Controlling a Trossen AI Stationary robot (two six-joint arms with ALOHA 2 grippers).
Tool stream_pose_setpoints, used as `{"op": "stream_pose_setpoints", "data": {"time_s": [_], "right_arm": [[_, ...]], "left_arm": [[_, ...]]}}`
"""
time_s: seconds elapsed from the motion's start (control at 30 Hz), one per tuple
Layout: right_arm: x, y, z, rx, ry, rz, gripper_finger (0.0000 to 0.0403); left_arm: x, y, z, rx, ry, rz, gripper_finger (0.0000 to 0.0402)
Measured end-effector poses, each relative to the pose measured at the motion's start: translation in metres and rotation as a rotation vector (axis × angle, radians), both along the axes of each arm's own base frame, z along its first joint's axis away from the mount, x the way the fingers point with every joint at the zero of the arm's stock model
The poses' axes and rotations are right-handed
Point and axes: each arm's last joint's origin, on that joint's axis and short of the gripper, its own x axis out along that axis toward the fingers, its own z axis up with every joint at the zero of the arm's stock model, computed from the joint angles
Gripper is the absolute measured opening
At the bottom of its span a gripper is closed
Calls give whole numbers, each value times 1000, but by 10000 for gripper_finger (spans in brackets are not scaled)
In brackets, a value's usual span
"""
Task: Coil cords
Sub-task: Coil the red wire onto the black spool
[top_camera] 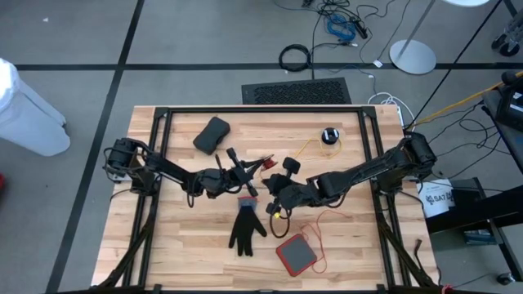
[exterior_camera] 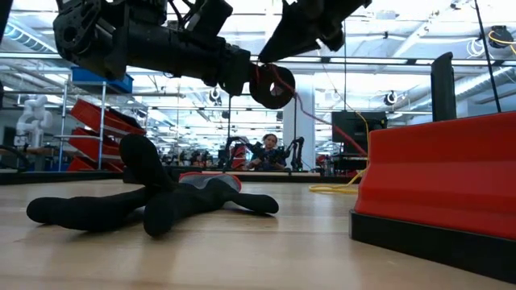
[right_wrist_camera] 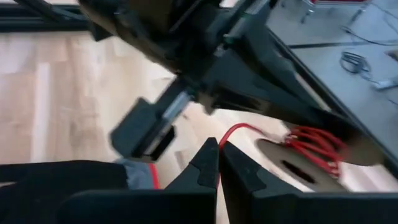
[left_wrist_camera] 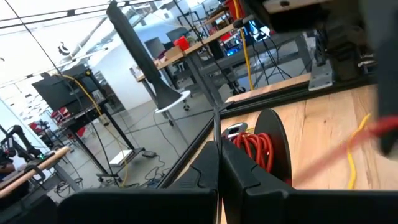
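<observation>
Near the middle of the worktop (top_camera: 180,245) the two arms meet. The left claw (left_wrist_camera: 219,155) has its fingers pressed together, and just beyond them a dark round spool wound with red cord (left_wrist_camera: 264,146) shows — whether the fingers actually pinch it I cannot tell. The right claw (right_wrist_camera: 219,158) is likewise closed, its tips meeting at a thin red strand. A yellow cord (top_camera: 306,149) runs to a black puck (top_camera: 329,135) toward the far edge; another red cord (top_camera: 315,229) loops by a red-topped box (top_camera: 295,254) near the front edge — its ends are hard to trace. A black glove (top_camera: 245,229) lies beside.
</observation>
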Motion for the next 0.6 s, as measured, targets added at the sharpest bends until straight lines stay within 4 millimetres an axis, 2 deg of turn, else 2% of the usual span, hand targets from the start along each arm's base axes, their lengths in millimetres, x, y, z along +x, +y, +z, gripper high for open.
{"op": "stream_pose_setpoints", "data": {"time_s": [0.23, 0.6], "right_arm": [[-14, -4, 17, -34, 34, -56, 0], [-51, -4, 34, -20, 102, -131, 0]], "left_arm": [[-1, -7, -2, 4, 22, -24, 0], [-1, -15, -2, 5, 23, -55, 0]]}}
